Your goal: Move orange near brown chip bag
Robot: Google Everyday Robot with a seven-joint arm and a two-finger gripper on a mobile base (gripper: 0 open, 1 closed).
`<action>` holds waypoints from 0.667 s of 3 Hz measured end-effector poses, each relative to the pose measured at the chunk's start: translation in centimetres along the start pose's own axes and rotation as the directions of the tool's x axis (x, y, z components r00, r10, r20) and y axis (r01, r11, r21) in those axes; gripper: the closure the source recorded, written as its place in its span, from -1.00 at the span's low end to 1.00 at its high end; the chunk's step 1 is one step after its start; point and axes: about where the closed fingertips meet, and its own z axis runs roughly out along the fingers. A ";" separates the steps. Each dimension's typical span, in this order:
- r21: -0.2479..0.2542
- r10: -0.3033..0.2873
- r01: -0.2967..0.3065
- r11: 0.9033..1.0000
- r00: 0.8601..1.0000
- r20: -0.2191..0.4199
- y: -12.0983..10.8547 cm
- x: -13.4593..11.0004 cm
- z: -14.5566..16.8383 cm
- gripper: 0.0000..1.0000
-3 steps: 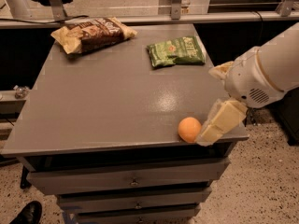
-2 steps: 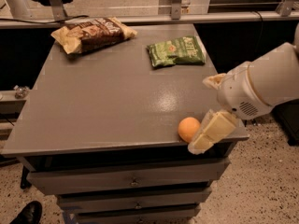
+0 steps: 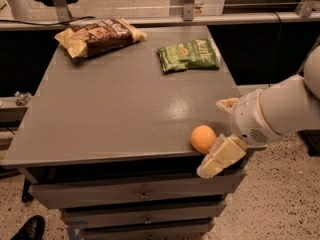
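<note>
**Arm sinks beside the orange at the table's front edge**

Lower now than a second ago, the gripper [image 3: 216, 136] has slid towards the front right corner of the table [image 3: 115, 109], while the orange [image 3: 203, 138] has not shifted at all.

Camera view: the jaws stand wide apart and hold nothing. One cream finger shows above and behind the fruit. The other angles down just to its right, and its tip hangs past the tabletop's front edge, over the drawers [image 3: 140, 194]. Whether that lower finger touches the orange or only sits beside it is hard to tell. The orange rests close to the front edge. The brown chip bag [image 3: 100, 34] lies well apart from it at the far left corner, and the green chip bag [image 3: 189, 55] lies at the far right.

The grasp looks not yet made, so the carry is all still to do. The main risk is the round, smooth fruit: a sideways nudge from a closing finger could roll it off the front edge. The low finger could also catch on the table lip as the jaws close or lift.
</note>
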 end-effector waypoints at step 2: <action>-0.004 0.073 -0.073 0.997 0.997 0.023 0.0 1.1 1.3 -0.65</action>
